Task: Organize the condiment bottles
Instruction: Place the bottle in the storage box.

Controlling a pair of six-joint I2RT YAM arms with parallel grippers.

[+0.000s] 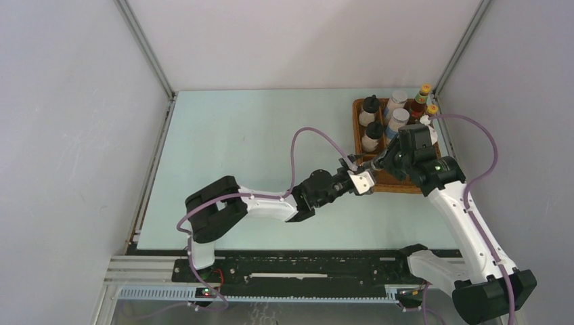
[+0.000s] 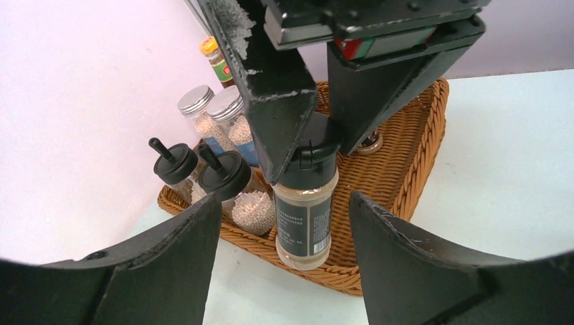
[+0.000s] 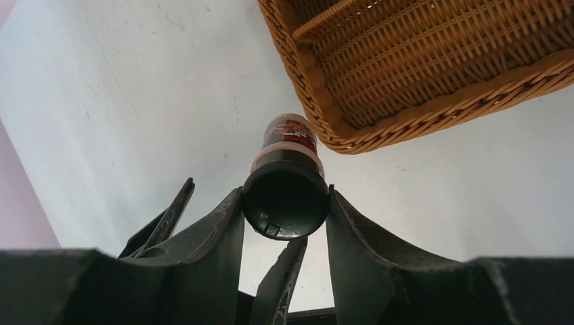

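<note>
My right gripper (image 3: 284,195) is shut on the black cap of a tiny dark jar (image 3: 290,135) and holds it upright above the near left part of the brown wicker tray (image 3: 406,115). My left gripper (image 2: 284,203) is open, its fingers on either side of that jar (image 2: 308,217) but apart from it. In the top view both grippers, left (image 1: 365,181) and right (image 1: 387,161), meet at the tray's near left edge. In the tray stand two black-lidded white jars (image 2: 227,183), two silver-lidded jars (image 2: 203,108), two red sauce bottles (image 1: 424,98) and a second tiny dark jar (image 2: 369,141).
The wicker tray (image 1: 399,184) sits at the table's far right, close to the right wall. Its near compartments show bare weave (image 3: 433,61). The light green table (image 1: 257,135) stretches to the left. Purple cables (image 1: 304,135) loop over both arms.
</note>
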